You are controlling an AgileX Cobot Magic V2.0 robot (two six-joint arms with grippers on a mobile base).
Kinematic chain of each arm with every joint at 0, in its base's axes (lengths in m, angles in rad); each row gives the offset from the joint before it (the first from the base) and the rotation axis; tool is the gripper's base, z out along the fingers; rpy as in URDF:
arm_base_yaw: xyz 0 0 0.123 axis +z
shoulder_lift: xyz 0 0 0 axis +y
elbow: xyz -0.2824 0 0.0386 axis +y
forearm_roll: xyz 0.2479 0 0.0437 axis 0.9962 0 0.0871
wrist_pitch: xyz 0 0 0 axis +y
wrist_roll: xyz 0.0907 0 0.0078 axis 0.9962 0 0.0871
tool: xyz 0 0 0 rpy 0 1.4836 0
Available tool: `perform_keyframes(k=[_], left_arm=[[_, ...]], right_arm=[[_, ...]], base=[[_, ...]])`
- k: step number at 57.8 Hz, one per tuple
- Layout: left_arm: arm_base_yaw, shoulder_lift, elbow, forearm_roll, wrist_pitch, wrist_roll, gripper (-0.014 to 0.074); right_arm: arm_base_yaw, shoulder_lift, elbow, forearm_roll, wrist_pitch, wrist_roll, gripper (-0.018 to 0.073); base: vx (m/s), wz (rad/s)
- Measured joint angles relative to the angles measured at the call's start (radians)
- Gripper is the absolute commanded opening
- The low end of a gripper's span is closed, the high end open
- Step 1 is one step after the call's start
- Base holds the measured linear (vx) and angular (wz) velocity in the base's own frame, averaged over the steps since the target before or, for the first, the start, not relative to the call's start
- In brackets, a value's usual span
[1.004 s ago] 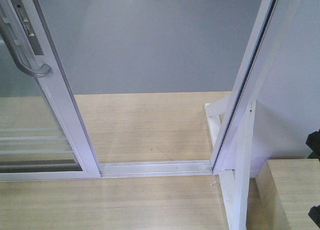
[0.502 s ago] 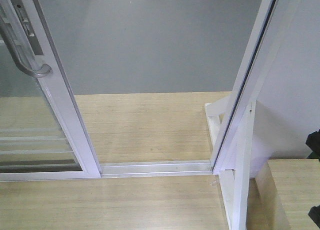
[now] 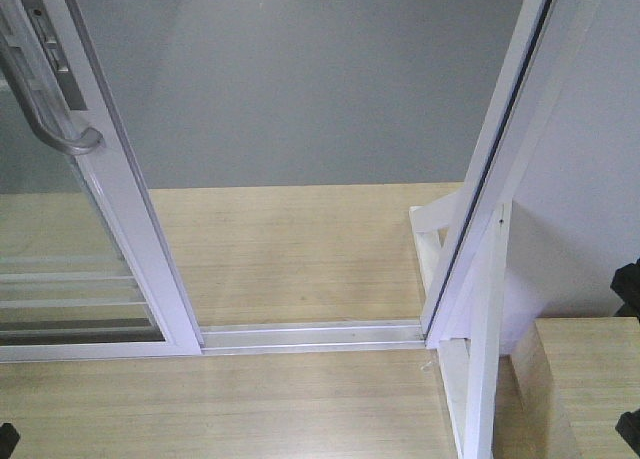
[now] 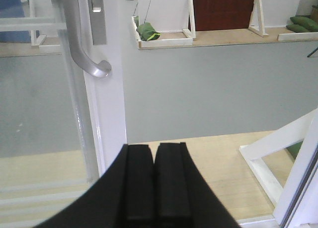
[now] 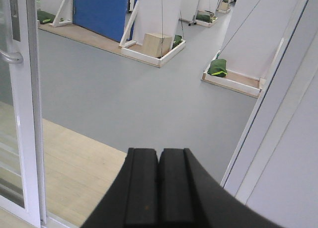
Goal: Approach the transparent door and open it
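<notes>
The transparent door (image 3: 128, 219) stands at the left, slid aside, with a wide gap between its white stile and the white frame post (image 3: 490, 179) on the right. Its curved grey handle (image 3: 45, 104) is at the upper left. In the left wrist view the handle (image 4: 79, 44) and stile (image 4: 107, 89) are up and left of my left gripper (image 4: 155, 147), which is shut and empty. In the right wrist view the door stile (image 5: 31, 114) is at the far left, and my right gripper (image 5: 159, 152) is shut and empty, pointing through the gap.
A metal floor track (image 3: 310, 334) crosses the wooden threshold, with grey floor beyond. A white brace (image 3: 430, 239) and a light wooden box (image 3: 590, 379) stand at the right. Dark arm parts show at the right edge (image 3: 630, 284) and lower left corner (image 3: 6, 439).
A dark arm part has come into the lower left corner of the front view. The door and the frame have not visibly moved.
</notes>
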Motion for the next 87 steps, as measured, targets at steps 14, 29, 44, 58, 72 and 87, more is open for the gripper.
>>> perform_keyframes(k=[14,29,44,58,72,87], left_arm=[[0.000,0.000,0.001,0.000,0.006,-0.001,-0.0006],[0.000,0.000,0.001,0.000,0.006,-0.003,-0.0006],[0.000,0.000,0.001,0.000,0.006,-0.003,-0.0006],[0.000,0.000,0.001,0.000,0.006,-0.003,-0.0006],[0.000,0.000,0.001,0.000,0.006,-0.003,-0.0006],[0.000,0.000,0.001,0.000,0.006,-0.004,-0.0006]], right_arm=[[0.000,0.000,0.001,0.000,0.000,0.000,-0.0004],[0.000,0.000,0.002,0.000,-0.001,0.000,-0.0004],[0.000,-0.005,0.030,0.190,-0.025,-0.096,-0.0004],[0.000,-0.107,0.291,0.237,-0.225,-0.138,-0.0004],[-0.068,-0.226,0.330,0.278,-0.154,-0.133,-0.0004],[-0.292,-0.226,0.330,0.297,-0.156,-0.101,-0.0004]], base=[[0.00,0.00],[0.00,0.00],[0.00,0.00],[0.00,0.00],[0.00,0.00],[0.00,0.00]])
